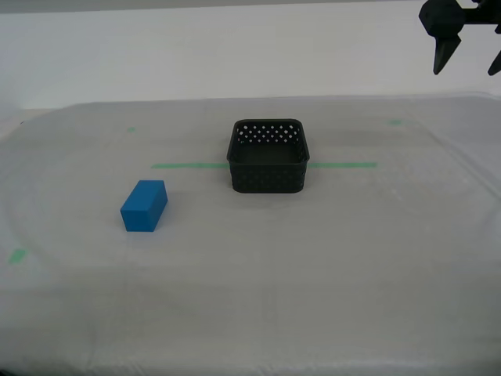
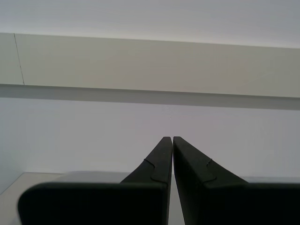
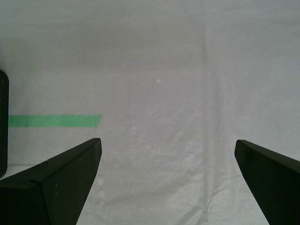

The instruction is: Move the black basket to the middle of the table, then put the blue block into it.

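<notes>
Black basket [image 1: 268, 157] sat mid table [image 1: 313, 274] on the green tape line [image 1: 344, 165], so step 1 looked done. Blue block [image 1: 144, 205] lay on the cloth toward exterior view's left, well apart from basket, not yet in. My first gripper [image 3: 168, 178] was wide open & empty; my second gripper [image 2: 169, 154] was closed, holding nothing.

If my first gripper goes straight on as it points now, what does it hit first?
Probably the bare table cloth: the open first gripper faces it, with the green tape line off to one side. Depth is unclear.

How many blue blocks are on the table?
1. The blue block lies on the table toward the exterior view's left, apart from the black basket, which looks empty. None seems hidden.
</notes>
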### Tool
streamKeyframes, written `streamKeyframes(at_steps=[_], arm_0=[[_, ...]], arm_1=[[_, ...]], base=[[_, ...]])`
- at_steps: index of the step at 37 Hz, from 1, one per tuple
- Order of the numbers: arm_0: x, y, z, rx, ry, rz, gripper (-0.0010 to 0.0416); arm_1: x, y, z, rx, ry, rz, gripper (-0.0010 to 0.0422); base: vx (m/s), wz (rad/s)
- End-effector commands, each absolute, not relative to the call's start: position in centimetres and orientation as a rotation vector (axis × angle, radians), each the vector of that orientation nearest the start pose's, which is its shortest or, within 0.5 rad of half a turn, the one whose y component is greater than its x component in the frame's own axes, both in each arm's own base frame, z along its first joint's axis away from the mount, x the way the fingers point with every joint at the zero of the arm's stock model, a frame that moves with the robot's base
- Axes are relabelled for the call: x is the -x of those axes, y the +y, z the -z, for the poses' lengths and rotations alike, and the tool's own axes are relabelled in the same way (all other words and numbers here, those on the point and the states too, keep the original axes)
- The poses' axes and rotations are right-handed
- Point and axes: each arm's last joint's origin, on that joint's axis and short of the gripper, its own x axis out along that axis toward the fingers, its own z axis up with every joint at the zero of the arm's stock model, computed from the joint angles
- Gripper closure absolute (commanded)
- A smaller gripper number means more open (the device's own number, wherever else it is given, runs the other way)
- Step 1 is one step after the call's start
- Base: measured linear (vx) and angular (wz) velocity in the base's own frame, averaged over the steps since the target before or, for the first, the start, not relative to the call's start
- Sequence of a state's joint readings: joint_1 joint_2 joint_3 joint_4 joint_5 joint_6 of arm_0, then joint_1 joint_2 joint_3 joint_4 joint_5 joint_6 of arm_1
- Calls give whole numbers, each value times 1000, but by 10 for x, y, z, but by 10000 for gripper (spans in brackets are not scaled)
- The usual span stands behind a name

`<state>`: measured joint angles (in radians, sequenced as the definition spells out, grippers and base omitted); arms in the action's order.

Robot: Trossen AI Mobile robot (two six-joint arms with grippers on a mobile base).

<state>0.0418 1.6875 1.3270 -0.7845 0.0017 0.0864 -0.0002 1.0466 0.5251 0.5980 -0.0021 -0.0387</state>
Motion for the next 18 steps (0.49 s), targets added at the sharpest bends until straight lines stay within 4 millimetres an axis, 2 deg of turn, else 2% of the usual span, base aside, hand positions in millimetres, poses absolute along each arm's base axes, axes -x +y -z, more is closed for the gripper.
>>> streamKeyframes(at_steps=[1, 8, 18], arm_0=[[-341, 14, -248, -50, 1143, 16, 7], [-341, 14, -248, -50, 1143, 16, 7], [-341, 14, -248, -49, 1143, 16, 7]], arm_1=[[-227, 0, -268, 36, -63, -1, 412], [-229, -1, -267, 31, 9, 13, 388], [-231, -1, -270, 32, 131, 22, 296]], base=[[0, 0], [0, 0], [0, 0]])
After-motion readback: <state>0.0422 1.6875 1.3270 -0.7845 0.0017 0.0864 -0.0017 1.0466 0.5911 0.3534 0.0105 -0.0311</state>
